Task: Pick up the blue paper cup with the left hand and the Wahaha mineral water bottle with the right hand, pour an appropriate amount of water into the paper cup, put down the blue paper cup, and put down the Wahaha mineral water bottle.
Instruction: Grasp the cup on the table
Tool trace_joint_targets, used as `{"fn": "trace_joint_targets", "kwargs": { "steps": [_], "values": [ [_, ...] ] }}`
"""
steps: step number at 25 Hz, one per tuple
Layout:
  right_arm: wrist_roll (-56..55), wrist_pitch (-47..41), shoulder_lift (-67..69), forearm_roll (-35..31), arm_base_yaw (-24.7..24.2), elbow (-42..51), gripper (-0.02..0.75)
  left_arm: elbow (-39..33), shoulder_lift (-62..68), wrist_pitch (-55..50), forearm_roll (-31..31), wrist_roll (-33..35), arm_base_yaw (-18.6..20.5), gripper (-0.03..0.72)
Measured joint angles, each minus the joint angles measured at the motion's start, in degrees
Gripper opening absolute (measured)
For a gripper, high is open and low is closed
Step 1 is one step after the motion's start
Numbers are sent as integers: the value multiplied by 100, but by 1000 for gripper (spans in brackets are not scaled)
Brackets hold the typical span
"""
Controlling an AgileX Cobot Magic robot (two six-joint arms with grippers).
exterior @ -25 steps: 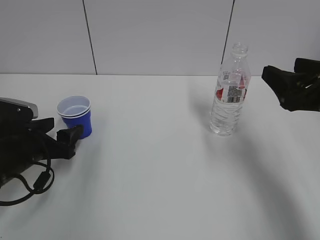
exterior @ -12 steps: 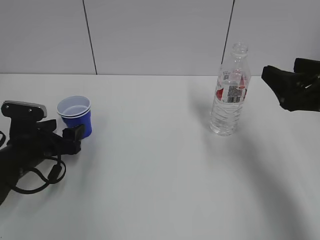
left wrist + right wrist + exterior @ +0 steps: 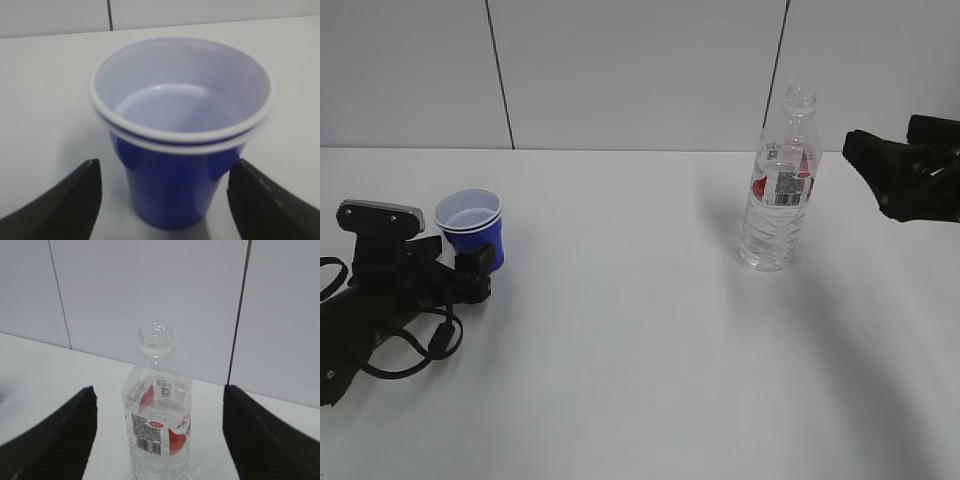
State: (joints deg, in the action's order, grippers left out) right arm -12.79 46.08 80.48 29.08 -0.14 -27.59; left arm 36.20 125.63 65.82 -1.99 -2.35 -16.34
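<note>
- The left tool (image 3: 162, 200) stood spread around the small blue paper cup (image 3: 181, 125); a hard squeeze risked crumpling it.
- The right tool (image 3: 157, 437) gaped wide, well apart from the tall clear ribbed plastic bottle (image 3: 159, 415); a nudge could topple it.

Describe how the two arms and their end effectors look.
The left end effector is matte black with blunt, wedge-like fingers; its arm carries a grey box-like module and looping black cables. The right end effector is likewise black and blocky. No markings show.
</note>
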Motion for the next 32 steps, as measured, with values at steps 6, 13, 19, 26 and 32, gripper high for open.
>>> {"fn": "trace_joint_targets", "kwargs": {
  "steps": [6,13,19,26,32],
  "values": [
    [0,2,0,0,0,0,587,229,202,0,123,-33,0,594],
    [0,13,0,0,0,0,587,404,212,0,123,-33,0,593],
    [0,13,0,0,0,0,587,495,299,0,113,-33,0,591],
    [0,13,0,0,0,0,587,495,299,0,113,-33,0,591],
    [0,13,0,0,0,0,587,523,299,0,113,-33,0,590]
  ]
}}
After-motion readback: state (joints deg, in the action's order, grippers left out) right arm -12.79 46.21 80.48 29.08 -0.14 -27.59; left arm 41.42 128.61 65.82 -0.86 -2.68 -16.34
